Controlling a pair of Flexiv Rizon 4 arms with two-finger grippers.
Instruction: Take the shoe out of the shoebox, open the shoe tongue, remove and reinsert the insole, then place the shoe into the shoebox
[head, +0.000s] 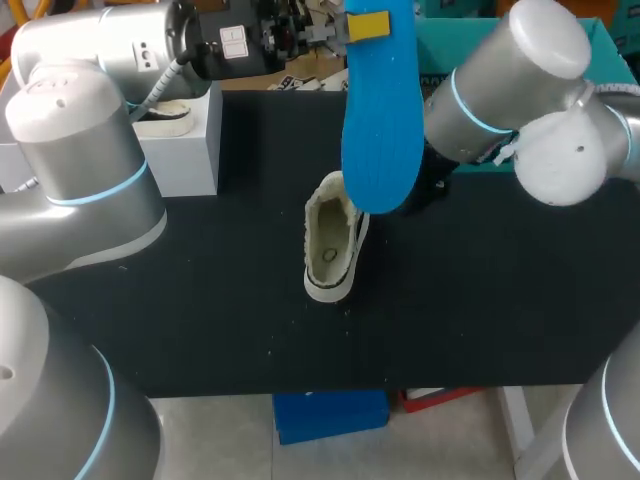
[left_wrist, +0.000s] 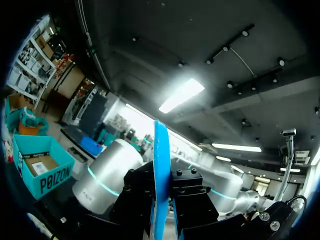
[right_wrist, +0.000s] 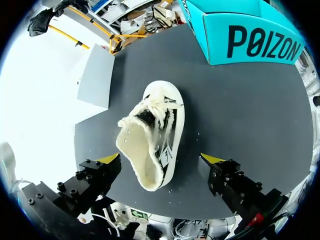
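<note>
A white fleece-lined shoe (head: 333, 240) lies on the black table (head: 200, 300), its opening facing up. Above it hangs a blue insole (head: 380, 110), upright, with my left gripper (head: 366, 25) shut on its upper end. In the left wrist view the insole (left_wrist: 161, 165) shows edge-on between that gripper's (left_wrist: 161, 205) fingers. My right gripper (right_wrist: 160, 159) stands open over the shoe (right_wrist: 152, 132), its yellow tips wide on either side and not touching it. In the head view the insole and the right arm hide most of this gripper. The teal shoebox (head: 470, 50) stands at the table's far right.
A white box (head: 185, 145) with a pale shoe-like object (head: 165, 115) on it stands at the far left of the table. The shoebox (right_wrist: 250, 35) and white box (right_wrist: 97, 75) lie ahead of the right gripper, beyond the shoe.
</note>
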